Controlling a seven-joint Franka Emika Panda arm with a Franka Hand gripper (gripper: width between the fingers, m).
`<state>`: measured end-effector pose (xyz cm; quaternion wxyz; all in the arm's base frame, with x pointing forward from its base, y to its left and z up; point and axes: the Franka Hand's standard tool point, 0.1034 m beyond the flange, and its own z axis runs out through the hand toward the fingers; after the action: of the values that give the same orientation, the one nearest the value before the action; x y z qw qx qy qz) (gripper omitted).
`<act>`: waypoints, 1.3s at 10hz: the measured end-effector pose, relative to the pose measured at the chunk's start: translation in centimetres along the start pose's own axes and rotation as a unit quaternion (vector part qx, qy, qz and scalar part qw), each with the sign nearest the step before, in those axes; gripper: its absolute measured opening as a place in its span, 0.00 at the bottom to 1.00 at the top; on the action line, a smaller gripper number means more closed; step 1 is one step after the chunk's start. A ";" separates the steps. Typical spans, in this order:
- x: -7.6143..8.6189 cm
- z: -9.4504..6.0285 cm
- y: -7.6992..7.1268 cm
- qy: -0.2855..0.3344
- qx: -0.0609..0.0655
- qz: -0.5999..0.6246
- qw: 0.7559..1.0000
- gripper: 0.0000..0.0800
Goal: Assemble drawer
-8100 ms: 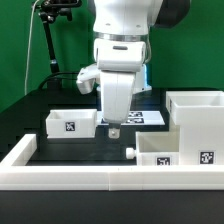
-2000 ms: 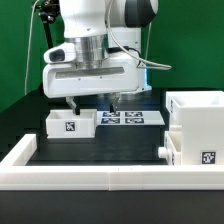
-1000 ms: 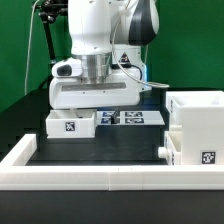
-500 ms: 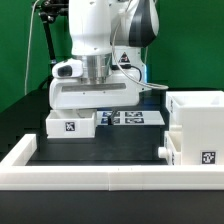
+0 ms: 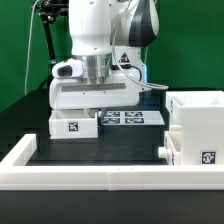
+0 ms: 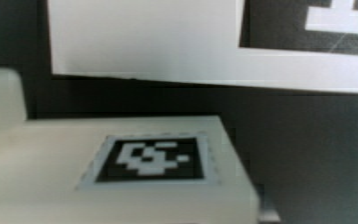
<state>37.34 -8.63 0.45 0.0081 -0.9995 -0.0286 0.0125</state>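
The tall white drawer shell (image 5: 196, 125) stands at the exterior view's right. One tray is pushed into its lower slot, with its white knob (image 5: 163, 152) and a tag showing. The second small tray (image 5: 74, 125), tagged on its front, sits on the black table at the left. It fills the wrist view's lower left, tag upward (image 6: 153, 160). My gripper (image 5: 90, 110) is down at this tray's right end wall, directly above it. The fingertips are hidden behind the tray and the jaws look closed on its wall.
The marker board (image 5: 130, 118) lies flat just right of the loose tray and shows in the wrist view (image 6: 158, 40). A low white rim (image 5: 90, 168) borders the table's front and left. A dark stand (image 5: 45, 40) rises at the back left.
Since two seconds ago the hand turned and came down onto the loose tray. In the last half second the tray shifted slightly to the exterior view's right.
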 end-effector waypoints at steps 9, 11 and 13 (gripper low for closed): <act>2.3 -3.5 -1.4 -0.019 0.015 -0.084 0.996 0.05; 2.8 -3.7 -1.3 -0.020 0.018 -0.105 0.994 0.05; 2.7 -3.7 -1.3 -0.019 0.019 -0.168 0.985 0.05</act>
<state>40.07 -7.21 4.09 0.0286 -0.9796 -0.1963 0.0309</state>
